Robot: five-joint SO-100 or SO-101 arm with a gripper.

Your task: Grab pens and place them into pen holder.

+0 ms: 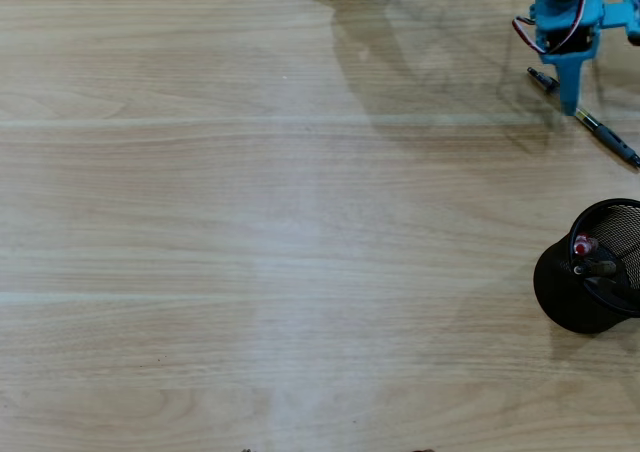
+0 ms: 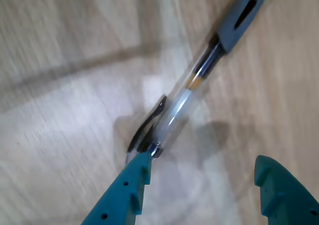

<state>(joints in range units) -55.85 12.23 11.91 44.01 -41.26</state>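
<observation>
Beneath the pincer (image 2: 202, 177), a clear-barrelled pen (image 2: 192, 88) with a grey rubber sleeve is lying flat on the wooden tabletop (image 1: 250, 222). The teal fingers are standing apart and gripping nothing; in the wrist view the left fingertip (image 2: 137, 172) is sitting against the pen's clip end, and the right one is hanging clear of the barrel. The pincer appears to be straddling the pen for a pickup. In the overhead view the black wire-mesh pen holder (image 1: 565, 292) is standing near, below the pincer at the frame's right edge, already holding a red-tipped pen (image 1: 583, 244) and dark ones. The surface is pale wood-grain laminate, otherwise bare, with arm shadows falling across it.
</observation>
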